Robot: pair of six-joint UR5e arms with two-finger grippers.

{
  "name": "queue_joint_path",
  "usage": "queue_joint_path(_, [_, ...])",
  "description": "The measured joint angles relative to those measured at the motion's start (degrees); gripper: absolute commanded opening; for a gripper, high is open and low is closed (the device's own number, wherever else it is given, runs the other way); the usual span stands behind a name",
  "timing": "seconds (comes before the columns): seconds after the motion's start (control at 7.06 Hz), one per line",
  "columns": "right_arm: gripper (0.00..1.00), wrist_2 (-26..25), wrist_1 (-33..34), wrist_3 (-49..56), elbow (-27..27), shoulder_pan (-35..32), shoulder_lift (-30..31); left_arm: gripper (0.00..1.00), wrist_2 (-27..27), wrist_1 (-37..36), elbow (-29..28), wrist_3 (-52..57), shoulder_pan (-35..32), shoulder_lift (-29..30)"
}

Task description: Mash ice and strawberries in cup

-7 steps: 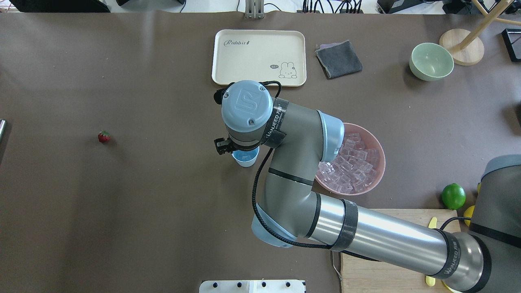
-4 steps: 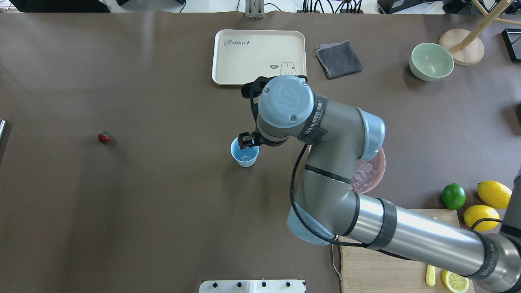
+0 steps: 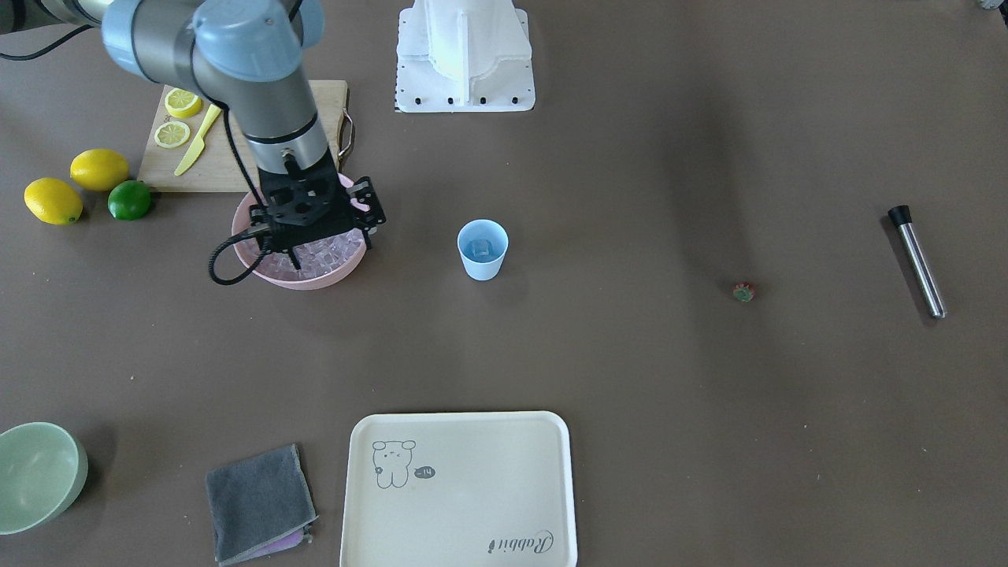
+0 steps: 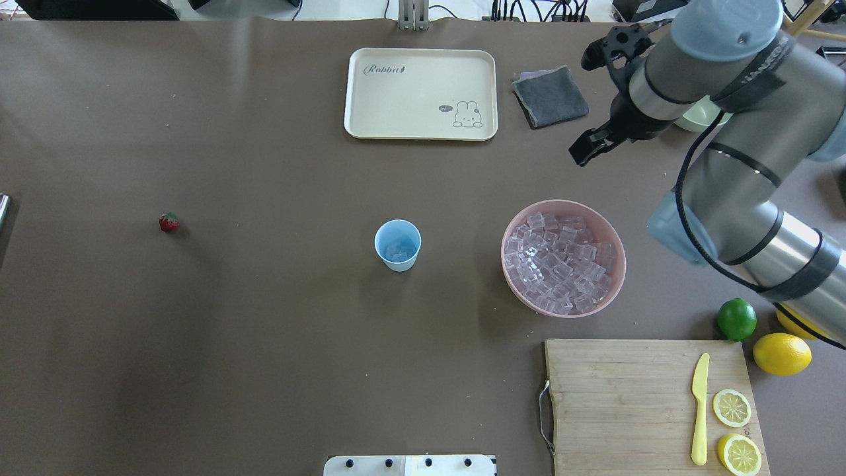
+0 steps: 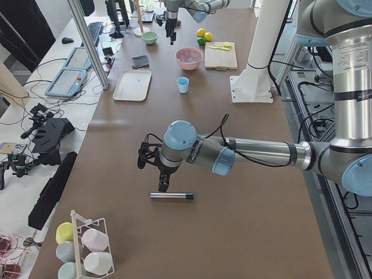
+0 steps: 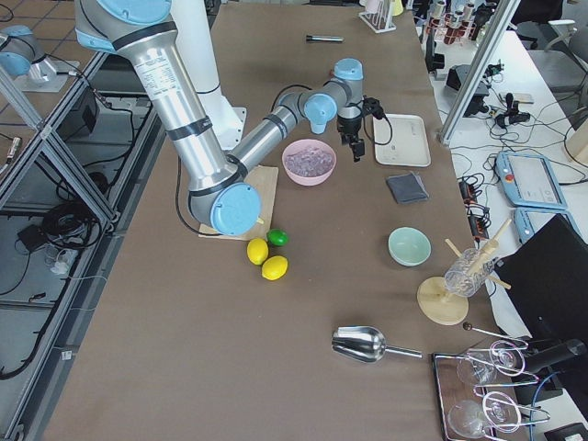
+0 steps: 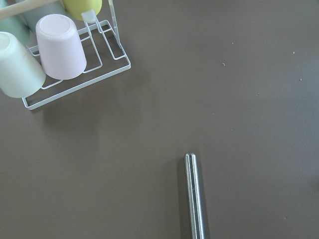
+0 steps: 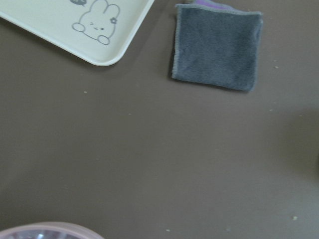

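Clear ice (image 4: pixel 397 252) is sitting in the cup (image 4: pixel 398 266), strawberry (image 4: pixel 168 222) lying well apart, nothing mashed; right gripper (image 3: pixel 329 250) is hanging spread, left gripper (image 5: pixel 152 173) impossible to tell.

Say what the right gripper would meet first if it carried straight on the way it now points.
Probably bare table. The right gripper points down, and its wrist view shows only brown tabletop ahead, between the pink bowl and the grey cloth. Its height above the table is hard to judge.
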State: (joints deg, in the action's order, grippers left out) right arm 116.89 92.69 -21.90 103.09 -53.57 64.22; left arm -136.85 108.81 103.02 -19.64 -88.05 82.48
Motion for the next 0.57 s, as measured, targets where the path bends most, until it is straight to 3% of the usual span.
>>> queue_joint_path(0.57, [0.99, 8.54, -0.16, 23.8, -3.09, -16.41, 6.27, 0.99, 3.79, -0.06, -0.59, -18.67, 11.33, 6.63])
